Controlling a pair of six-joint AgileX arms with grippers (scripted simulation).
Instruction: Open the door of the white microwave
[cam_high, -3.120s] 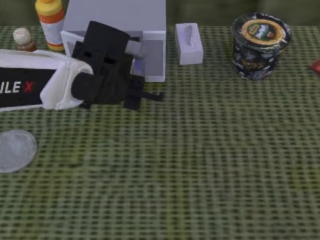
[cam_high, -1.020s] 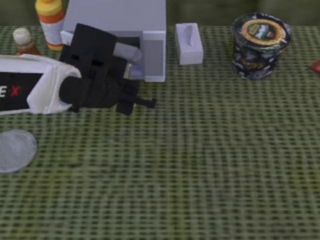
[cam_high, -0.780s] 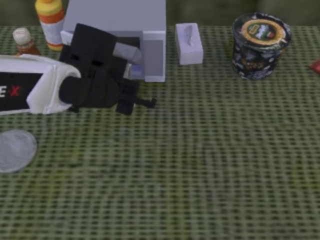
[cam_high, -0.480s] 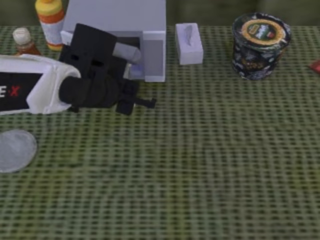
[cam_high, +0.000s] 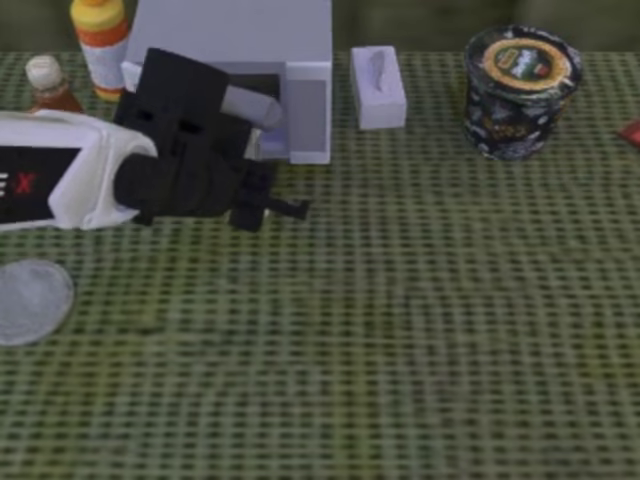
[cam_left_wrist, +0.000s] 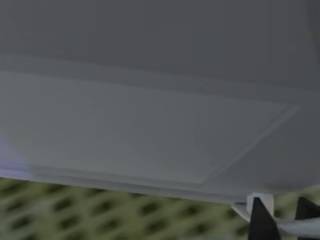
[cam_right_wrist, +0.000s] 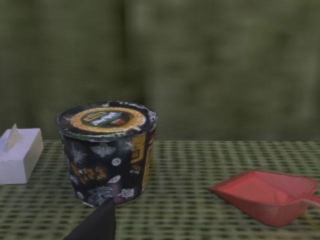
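Note:
The white microwave stands at the table's back left, its grey control panel facing forward. My left gripper is right in front of it, and its arm covers most of the door in the top view. A dark strip of the cavity shows behind the arm. In the left wrist view the door fills the picture. My left gripper is shut on the door's thin white handle, which passes between the dark fingertips. My right gripper is outside the top view, facing the noodle tub.
A white tissue box and a dark noodle tub stand to the right of the microwave. A yellow-orange bottle and a small brown bottle stand to its left. A clear round lid lies front left; a red scoop far right.
My left arm has drawn leftward and slightly toward the table's front, still holding the handle. The dark gap at the microwave's front has widened. Nothing else has moved.

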